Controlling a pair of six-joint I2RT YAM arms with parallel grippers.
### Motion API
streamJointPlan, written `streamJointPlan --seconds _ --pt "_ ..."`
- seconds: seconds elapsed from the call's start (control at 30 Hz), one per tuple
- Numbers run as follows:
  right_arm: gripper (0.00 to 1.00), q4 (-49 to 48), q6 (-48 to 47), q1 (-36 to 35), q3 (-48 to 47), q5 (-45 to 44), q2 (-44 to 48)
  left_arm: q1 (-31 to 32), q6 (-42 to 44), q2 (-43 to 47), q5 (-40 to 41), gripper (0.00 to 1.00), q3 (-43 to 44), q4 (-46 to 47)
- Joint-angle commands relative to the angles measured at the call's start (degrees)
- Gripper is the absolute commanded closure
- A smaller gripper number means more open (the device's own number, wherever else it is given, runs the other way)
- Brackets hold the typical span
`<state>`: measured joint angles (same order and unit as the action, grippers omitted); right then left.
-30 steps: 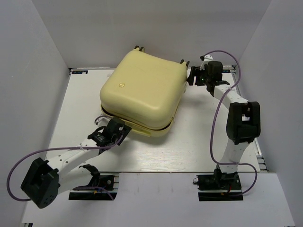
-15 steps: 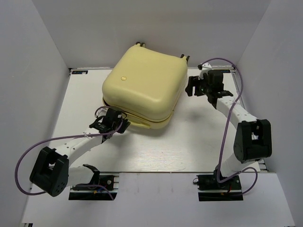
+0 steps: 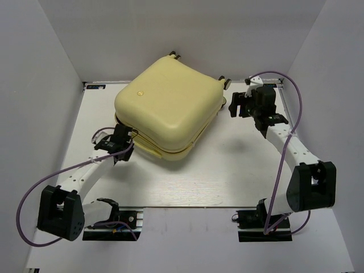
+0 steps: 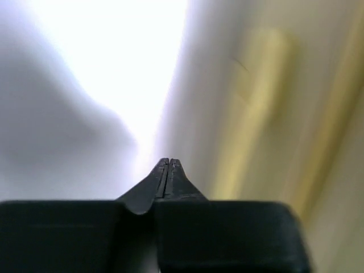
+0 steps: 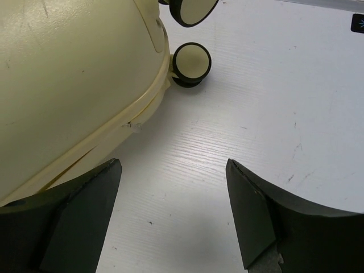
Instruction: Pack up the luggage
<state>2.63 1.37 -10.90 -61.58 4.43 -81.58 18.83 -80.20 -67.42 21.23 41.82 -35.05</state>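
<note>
- Left end effector [image 4: 168, 170]: pinches fully shut, nothing visible between the tips; sits right at the near-left corner of the luggage [image 3: 168, 108].
- Right end effector [image 5: 173, 176]: gapes wide, empty; hovers just right of the shell, near a wheel [image 5: 191, 64].
- Luggage: lies lid-down mid-bench [image 3: 239, 165], long axis diagonal, far-right to near-left.
- Favours the left arm, probably, as the closer one.

A white wood-grain table [image 5: 256, 102] spreads beneath and ahead of the right gripper [image 5: 173, 170], with a few faint scuffs. Far ahead and to that gripper's right, a small black label with a blue mark [image 5: 357, 23] sits at the table's edge. Plain white walls [image 3: 40, 68] enclose it.
</note>
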Motion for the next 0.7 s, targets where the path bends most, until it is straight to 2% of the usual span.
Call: streamJointPlan --seconds 0.0,0.07,0.1,0.13,0.27,0.37,0.57,0.67 --pt "0.2 -0.7 0.39 0.0 1.02 -0.83 3.97 -5.2 7.59 0.18 7.78 0.87 1.24 -16.47" --pt "0.18 -0.44 0.48 0.08 0.59 -0.47 4.41 -5.65 12.51 1.75 3.92 0.56 1.68 -12.17" --pt "0.18 0.09 0.65 0.09 0.59 -0.56 4.67 -5.56 14.7 2.11 1.12 0.33 1.33 -9.37" --pt "0.18 0.09 0.83 0.0 0.59 -0.47 4.76 -5.56 15.07 2.99 -1.43 0.28 1.07 -8.38" --pt "0.18 0.0 0.83 -0.09 0.76 0.14 4.85 -5.56 16.74 5.8 -7.94 0.18 -1.3 -3.1" --pt "0.18 0.27 0.57 0.0 0.67 0.14 5.2 -5.56 17.27 8.61 -9.54 0.1 -2.71 1.54" --pt "0.17 -0.08 0.3 0.08 1.29 -0.47 5.73 -5.47 16.49 6.52 -11.65 0.09 -2.98 6.13" --pt "0.16 -0.61 0.3 0.0 1.73 -1.26 5.82 -5.47 15.43 2.22 -13.5 0.13 -3.59 8.67"
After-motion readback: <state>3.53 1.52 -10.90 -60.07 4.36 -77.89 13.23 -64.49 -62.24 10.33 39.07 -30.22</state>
